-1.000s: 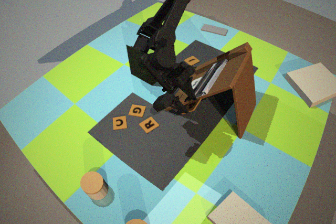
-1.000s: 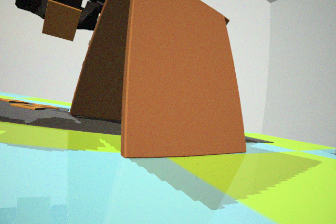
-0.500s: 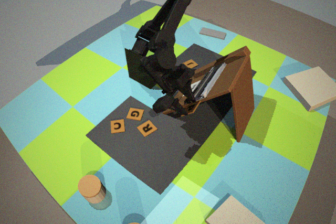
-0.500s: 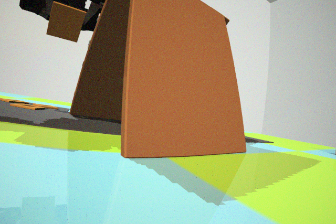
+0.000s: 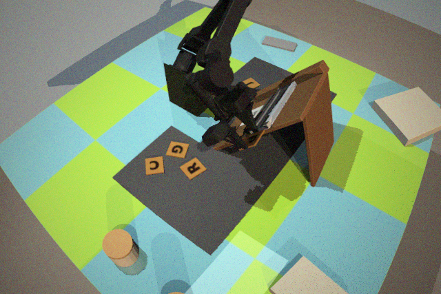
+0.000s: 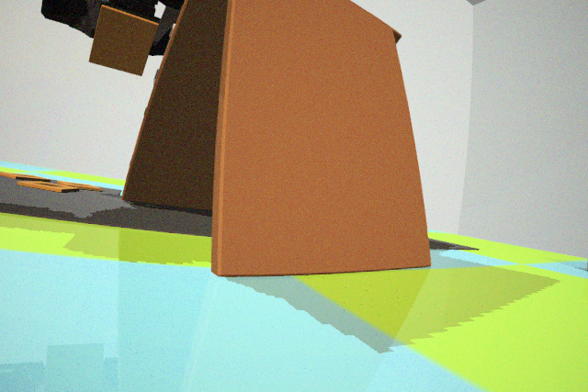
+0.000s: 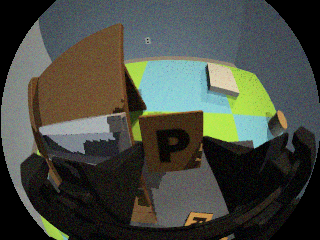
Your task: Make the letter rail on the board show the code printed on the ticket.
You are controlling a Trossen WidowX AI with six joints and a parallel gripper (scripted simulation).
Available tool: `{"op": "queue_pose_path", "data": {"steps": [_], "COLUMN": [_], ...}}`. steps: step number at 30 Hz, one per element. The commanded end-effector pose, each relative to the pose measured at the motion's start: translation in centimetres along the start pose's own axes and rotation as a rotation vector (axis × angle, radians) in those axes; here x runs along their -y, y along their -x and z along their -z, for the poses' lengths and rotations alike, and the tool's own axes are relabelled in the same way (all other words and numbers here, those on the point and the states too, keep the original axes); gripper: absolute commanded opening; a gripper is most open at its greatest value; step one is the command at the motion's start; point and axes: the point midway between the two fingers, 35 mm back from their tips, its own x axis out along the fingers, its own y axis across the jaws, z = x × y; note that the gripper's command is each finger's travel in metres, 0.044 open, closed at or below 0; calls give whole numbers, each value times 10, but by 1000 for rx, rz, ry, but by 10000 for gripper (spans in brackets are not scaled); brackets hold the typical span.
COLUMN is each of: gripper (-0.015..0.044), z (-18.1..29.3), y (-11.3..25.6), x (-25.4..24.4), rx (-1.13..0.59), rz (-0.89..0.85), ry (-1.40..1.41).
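My gripper (image 5: 233,138) (image 6: 124,29) (image 7: 173,144) is shut on the orange P tile (image 6: 123,46) (image 7: 186,162), which is held upright above the mat, letter facing the wrist camera. In the wrist view it stands just right of the tilted brown board (image 5: 299,104) (image 6: 318,117) (image 7: 82,82). Grey and white strips (image 5: 282,102) (image 7: 85,125) cross the board's face; my arm partly hides them. The ticket's print and any letters in the rail cannot be read. The G tile (image 5: 177,149), C tile (image 5: 154,165) and R tile (image 5: 193,168) (image 7: 199,219) lie flat; the J tile (image 5: 250,82) lies behind the arm.
A dark mat (image 5: 199,208) lies under the loose tiles. A wooden cylinder (image 5: 118,244) (image 7: 281,121) stands near the front left. One cream block (image 5: 409,116) lies at the right, another cream block (image 5: 306,278) at the front. A thin grey slab (image 5: 279,43) lies at the back.
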Motion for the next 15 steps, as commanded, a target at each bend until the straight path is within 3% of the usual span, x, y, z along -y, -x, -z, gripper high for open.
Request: {"op": "queue_pose_path", "data": {"steps": [1,15], "gripper": [0,0], "z": [2,3], "y": [0,0], "x": [-3,-10], "rx": [-3,-3], "rz": [3,3], "ry": [-8,-8]}}
